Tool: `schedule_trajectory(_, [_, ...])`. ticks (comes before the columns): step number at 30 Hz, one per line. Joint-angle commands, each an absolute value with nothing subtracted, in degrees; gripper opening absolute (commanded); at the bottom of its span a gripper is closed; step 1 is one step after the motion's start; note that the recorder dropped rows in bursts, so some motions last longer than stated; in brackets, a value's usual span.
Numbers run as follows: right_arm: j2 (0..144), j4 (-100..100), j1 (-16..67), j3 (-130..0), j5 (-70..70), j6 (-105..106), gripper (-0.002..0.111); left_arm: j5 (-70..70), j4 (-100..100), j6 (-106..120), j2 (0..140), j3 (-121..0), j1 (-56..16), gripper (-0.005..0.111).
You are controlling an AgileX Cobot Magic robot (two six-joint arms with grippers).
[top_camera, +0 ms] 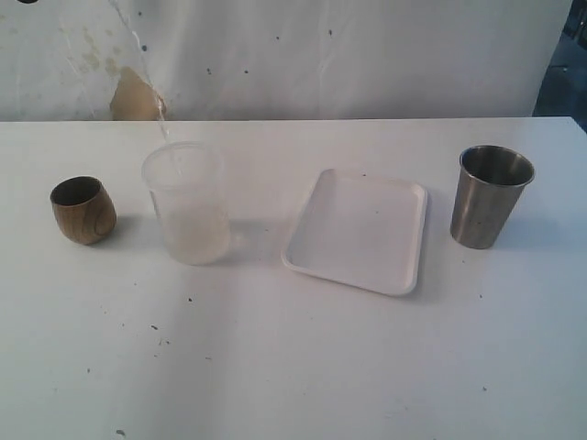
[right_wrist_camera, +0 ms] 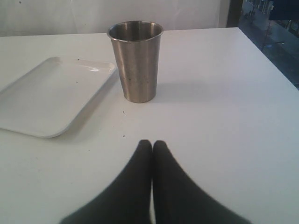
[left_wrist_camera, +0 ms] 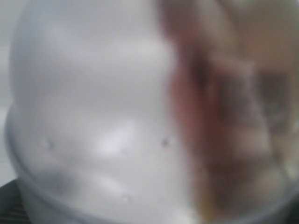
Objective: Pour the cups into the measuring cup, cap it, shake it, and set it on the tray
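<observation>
Steel tumbler (right_wrist_camera: pixel 135 60), upper centre, could topple if our right claw (right_wrist_camera: pixel 152 143), pressed together, advances unopened; blurred plastic (left_wrist_camera: pixel 93 116) sits in the left claw, which is wide open, most likely gripping it.

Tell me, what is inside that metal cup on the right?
In the steel tumbler only the upper inner wall shows, bare grey metal with nothing reaching the rim. Its own front wall hides the bottom, so whether anything lies down there cannot be told.
</observation>
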State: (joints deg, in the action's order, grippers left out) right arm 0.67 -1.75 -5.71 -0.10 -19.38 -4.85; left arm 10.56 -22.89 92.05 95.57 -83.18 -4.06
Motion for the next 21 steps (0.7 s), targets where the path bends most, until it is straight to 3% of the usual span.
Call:
schedule_trajectory(1, [0.6,-2.0,-5.7,0.0,-19.2,-4.8,0.000,14.1,-23.0,90.8,93.3,-84.1,-4.1,0.000])
schedule_trajectory(21, [0.6,-2.0,-5.7,0.0,-19.2,-4.8,0.000,15.1,-23.2,89.6,91.3,-84.1,-4.1,0.000])
